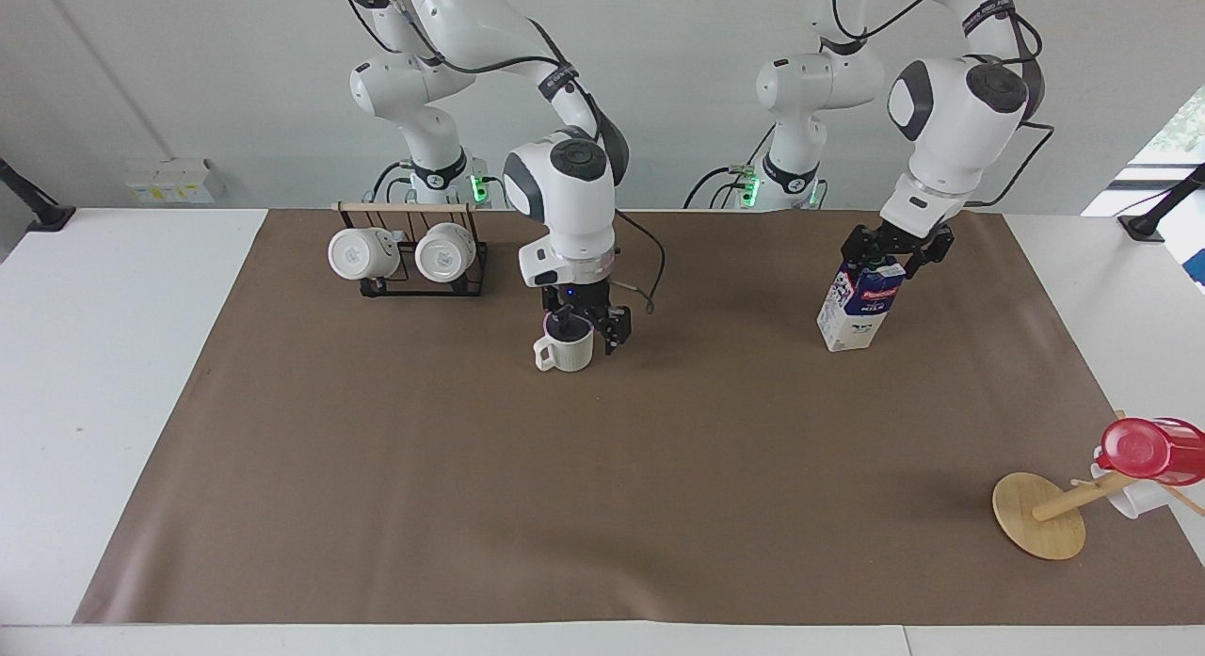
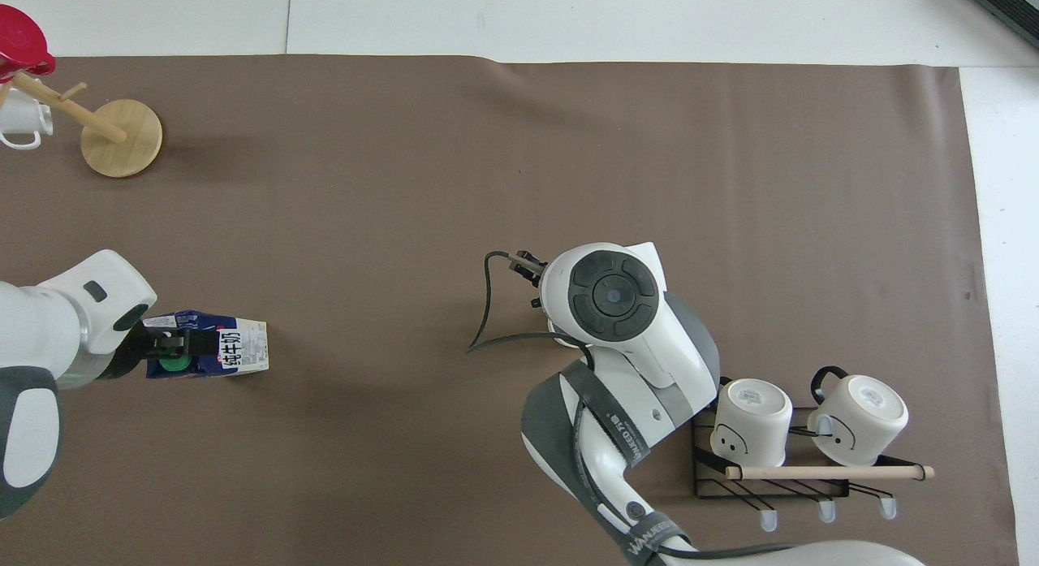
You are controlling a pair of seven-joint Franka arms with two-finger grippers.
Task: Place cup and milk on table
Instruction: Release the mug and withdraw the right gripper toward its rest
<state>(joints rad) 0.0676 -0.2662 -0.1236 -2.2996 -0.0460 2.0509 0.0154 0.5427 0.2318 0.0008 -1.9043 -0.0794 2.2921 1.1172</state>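
Facing view shows the cream-white ribbed mug with the loop handle (image 1: 568,352) standing upright on the brown sheet of the tabletop (image 1: 602,505). It is in the half nearer the robots' edge and close to the middle of the tabletop's length. The right hand (image 1: 591,328) is directly over the mug's rim and released: its fingers (image 1: 618,334) are spread, one dipping into the dark inside and the other outside the wall, on the side away from the handle. Because the wall runs between them, the way clear looks to be straight up, since a sideways pull would likely drag the mug. The small blue-and-white milk carton with the green cap (image 1: 859,310) stands toward the left arm's end, also near the robots' edge, with its long axis roughly vertical. The left hand (image 1: 890,251) sits at the carton's top, fingers apart on either side of the ridge and apparently not pinching it. Its exit also seems to be a straight lift.
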